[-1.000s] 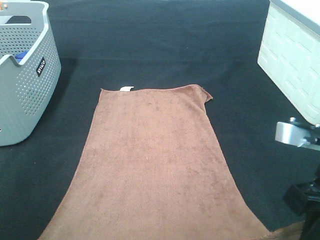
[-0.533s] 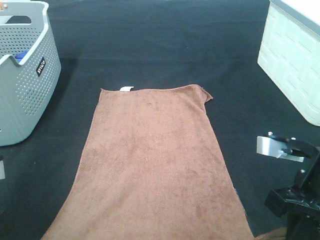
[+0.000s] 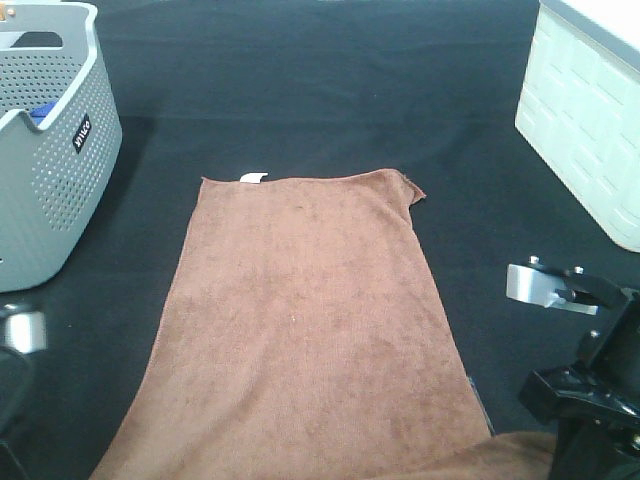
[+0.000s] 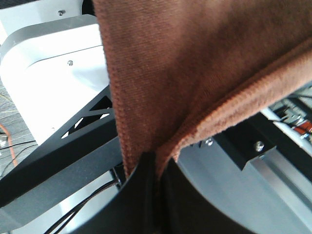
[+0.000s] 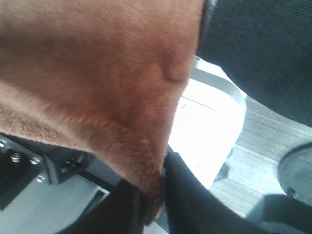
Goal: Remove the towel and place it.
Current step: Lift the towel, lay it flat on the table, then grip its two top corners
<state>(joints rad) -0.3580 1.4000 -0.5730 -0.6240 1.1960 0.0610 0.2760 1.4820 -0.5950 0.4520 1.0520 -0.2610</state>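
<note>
The brown towel (image 3: 300,320) lies flat and lengthwise on the black table cloth (image 3: 320,90), its white tag (image 3: 254,177) at the far short edge. In the left wrist view my left gripper (image 4: 155,168) is shut on a hemmed near corner of the towel (image 4: 195,63). In the right wrist view the other near corner of the towel (image 5: 97,73) runs down between the fingers of my right gripper (image 5: 155,200), which pinch it. From above, only the left arm (image 3: 20,340) and right arm (image 3: 585,385) show at the near edge. The towel's near right corner is bunched up there.
A grey perforated basket (image 3: 50,150) stands at the far left with something blue inside. A white ribbed box (image 3: 590,110) stands at the far right. The table's near edge runs just below the arms.
Both arms have come inward at the near edge. The left arm has come into view. The towel's near right corner has been pulled inward and folded up.
</note>
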